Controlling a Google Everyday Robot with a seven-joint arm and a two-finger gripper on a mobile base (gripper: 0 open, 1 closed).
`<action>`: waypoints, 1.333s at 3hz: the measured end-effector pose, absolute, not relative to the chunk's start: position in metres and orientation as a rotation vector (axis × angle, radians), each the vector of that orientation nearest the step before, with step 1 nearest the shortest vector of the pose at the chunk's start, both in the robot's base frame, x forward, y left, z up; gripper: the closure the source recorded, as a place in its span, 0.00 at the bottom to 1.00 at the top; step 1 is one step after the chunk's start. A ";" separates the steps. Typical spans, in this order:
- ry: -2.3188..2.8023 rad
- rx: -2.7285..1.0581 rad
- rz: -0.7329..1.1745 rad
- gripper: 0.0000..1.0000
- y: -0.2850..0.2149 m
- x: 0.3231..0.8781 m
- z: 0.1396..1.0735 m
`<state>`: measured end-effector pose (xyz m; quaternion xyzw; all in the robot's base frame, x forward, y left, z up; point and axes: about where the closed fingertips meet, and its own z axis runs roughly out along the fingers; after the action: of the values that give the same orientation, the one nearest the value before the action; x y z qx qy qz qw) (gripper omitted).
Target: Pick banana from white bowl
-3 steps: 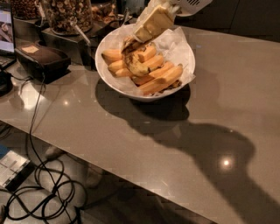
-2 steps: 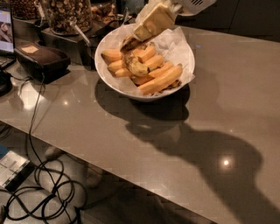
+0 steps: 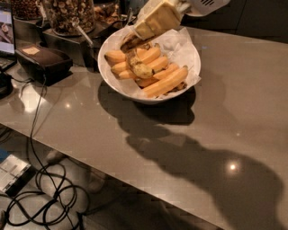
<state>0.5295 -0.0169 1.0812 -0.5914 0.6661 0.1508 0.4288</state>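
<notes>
The white bowl (image 3: pixel 191 54) stands on the grey counter, lined with crinkled white paper and holding several bananas. My cream-coloured gripper (image 3: pixel 135 41) reaches down from the top into the bowl's far left side. Its tip is right at a dark, brown-spotted banana (image 3: pixel 128 43), of which only one end shows below the gripper. A shorter, plump spotted banana (image 3: pixel 140 68) lies in the middle of the bowl. Smooth orange-yellow bananas (image 3: pixel 167 81) lie around it.
Glass jars of nuts (image 3: pixel 67 13) and a black tray stand behind the bowl on the left. A black box (image 3: pixel 42 60) sits at the left with cables hanging off the counter's front edge. The grey counter (image 3: pixel 225 134) stretches to the right and front.
</notes>
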 end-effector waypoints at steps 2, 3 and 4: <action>1.616 -1.514 0.433 1.00 0.009 0.499 1.086; 1.616 -1.515 0.434 1.00 0.009 0.498 1.086; 1.606 -1.529 0.436 1.00 0.011 0.496 1.086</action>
<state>0.4959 0.0111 1.0857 -0.6118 0.6428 0.1743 0.4269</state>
